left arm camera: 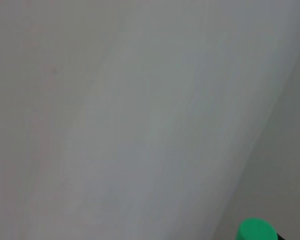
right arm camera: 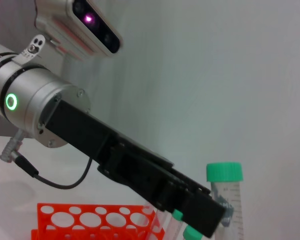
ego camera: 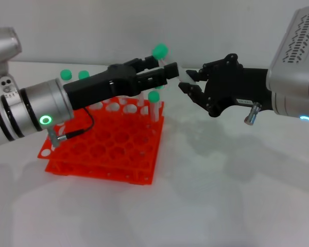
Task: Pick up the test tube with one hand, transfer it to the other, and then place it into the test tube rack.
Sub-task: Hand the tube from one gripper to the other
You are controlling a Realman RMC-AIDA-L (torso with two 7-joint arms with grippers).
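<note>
The test tube has a green cap and hangs tilted in the air above the far right corner of the orange-red test tube rack. My left gripper, on the silver wrist with the green ring light, is shut on the tube's upper part just under the cap. My right gripper, on the grey-housed arm, is shut on the tube's whitish lower end. The right wrist view shows the tube against the left gripper's fingertip, with the rack below. The left wrist view shows only the green cap.
Several other green-capped tubes stand in the rack, two at its far left and one at its far right corner, right under the grippers. The rack stands on a white table. A thin black cable hangs from the left wrist.
</note>
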